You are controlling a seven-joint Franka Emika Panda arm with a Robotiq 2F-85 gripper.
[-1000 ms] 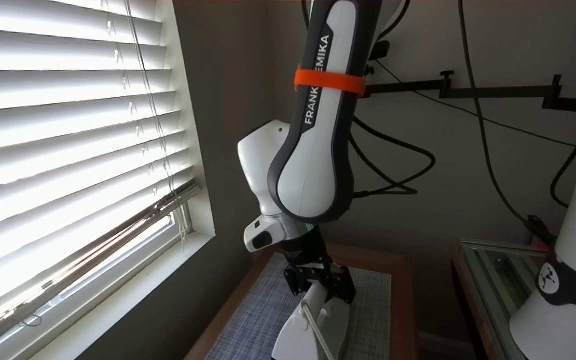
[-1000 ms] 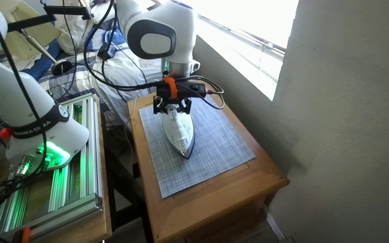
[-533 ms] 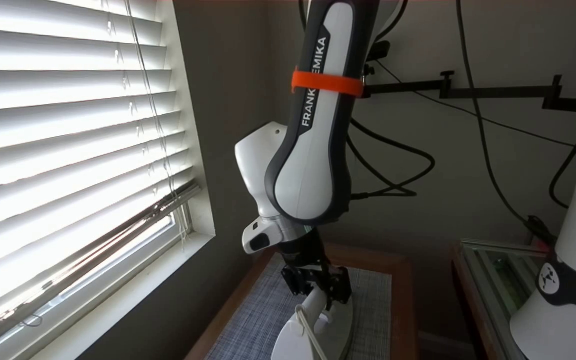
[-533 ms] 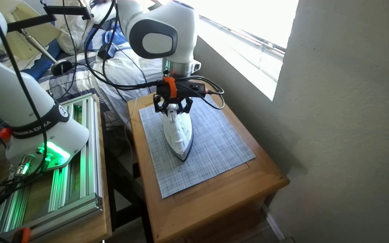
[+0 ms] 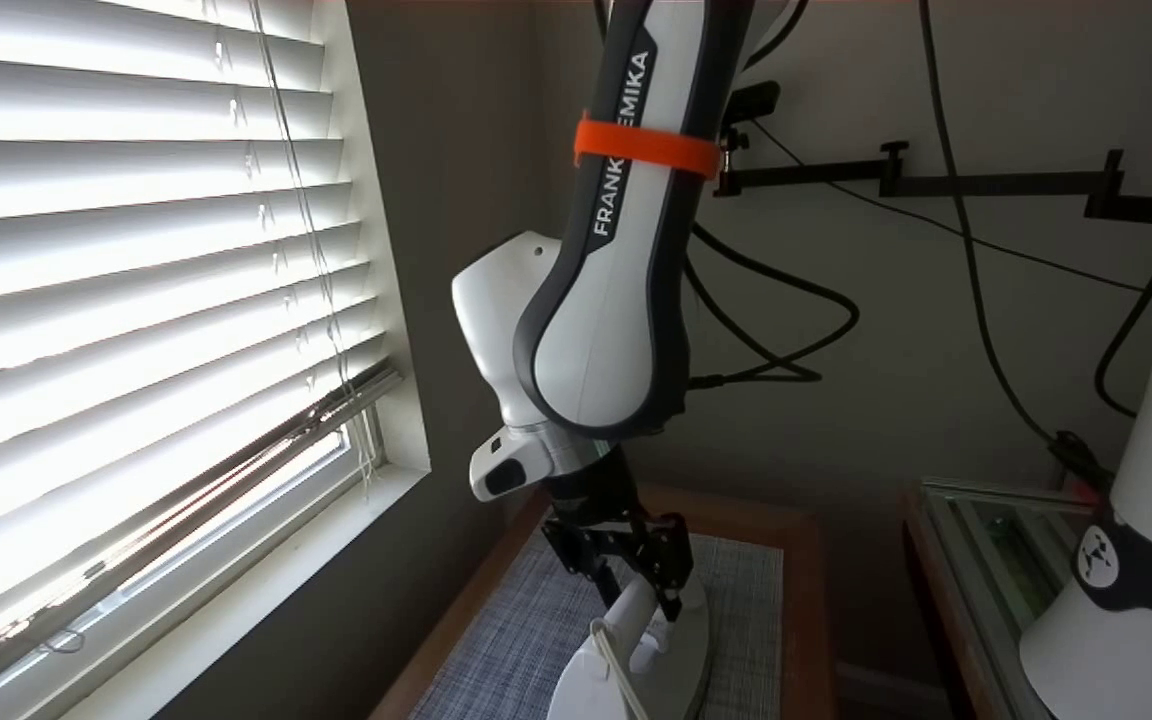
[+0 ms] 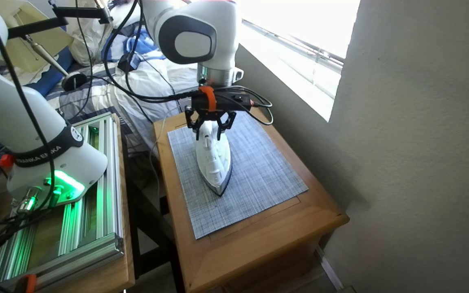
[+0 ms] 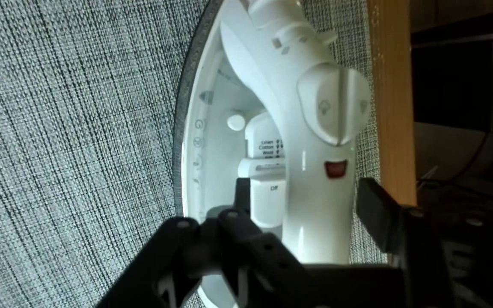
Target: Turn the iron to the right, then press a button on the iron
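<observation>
The white iron [image 6: 214,162] rests flat on its soleplate on a grey woven mat, its pointed tip towards the near edge of the table in an exterior view. My gripper [image 7: 305,194] is open around the arched handle [image 7: 319,218], with a gap on either side in the wrist view. One finger [image 7: 242,194] hangs beside the slider marked Off [image 7: 268,201]. On the handle, ahead of the fingers, sit two buttons side by side, a steam button [image 7: 322,107] and a spray button [image 7: 359,107]. Behind them shows a small red window [image 7: 336,169].
The mat [image 6: 259,171] covers most of a wooden table [image 6: 259,252]. A pale cord [image 5: 619,665] trails from the iron's rear. A window with blinds [image 5: 136,250] and a wall flank the table. The robot's base [image 6: 59,167] stands on a separate framed bench.
My gripper's fingers have spread from a grip on the handle, and the arm has risen slightly. The iron's tip has swung a little to the left in an exterior view.
</observation>
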